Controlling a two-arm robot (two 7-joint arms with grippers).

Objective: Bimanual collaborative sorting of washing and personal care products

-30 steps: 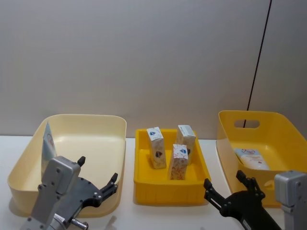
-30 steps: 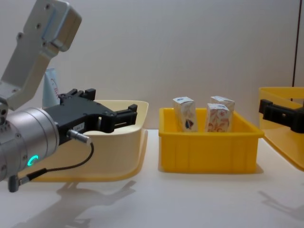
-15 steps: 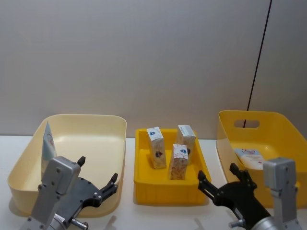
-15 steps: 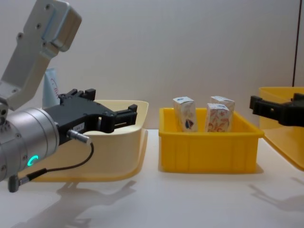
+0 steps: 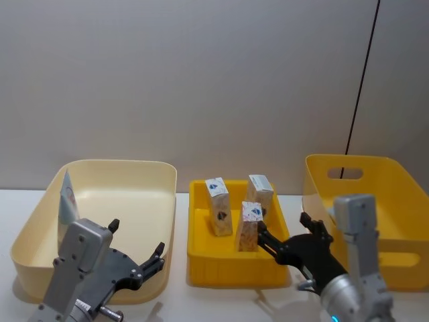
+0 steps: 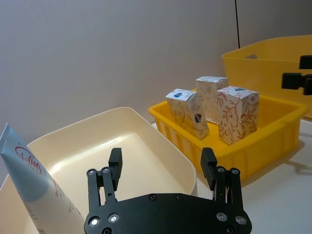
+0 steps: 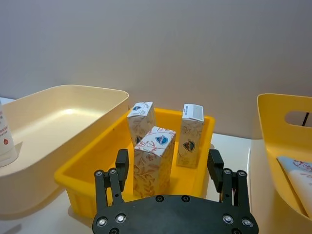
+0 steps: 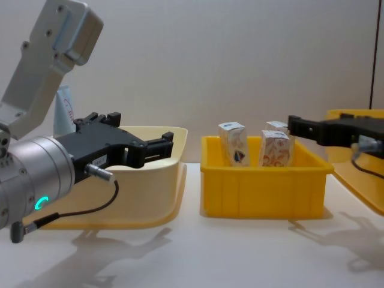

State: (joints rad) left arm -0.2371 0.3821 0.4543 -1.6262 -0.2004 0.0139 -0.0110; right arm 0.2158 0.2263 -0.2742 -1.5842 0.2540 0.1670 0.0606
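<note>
Three small white cartons (image 8: pixel 275 148) stand upright in the small yellow bin (image 5: pixel 228 268), straight ahead of the right gripper (image 5: pixel 281 227). The nearest carton (image 5: pixel 249 225) is just off its fingertips, and in the right wrist view it lines up with the gap between them. Whether a finger touches it cannot be told. The left carton (image 5: pixel 218 206) and the back carton (image 5: pixel 260 193) stand farther ahead, beyond the nearest one.

The right gripper's fingers are spread wide and hold nothing. In the chest view it is at about carton-top height above the right side of the bin. To its right, one pale-blue tube (image 7: pixel 296 178) lies flat in the large yellow bin (image 5: pixel 375 161).

A second pale-blue tube (image 5: pixel 67 198) leans upright against the left wall of the cream bin (image 5: pixel 120 163), ahead of the left gripper (image 5: pixel 137 238) and off to its left. The left gripper's fingers are also wide apart and empty. It is at the near right part of the cream bin, and the cartons are ahead and to its right. All three bins rest on the white table (image 8: pixel 240 252).
</note>
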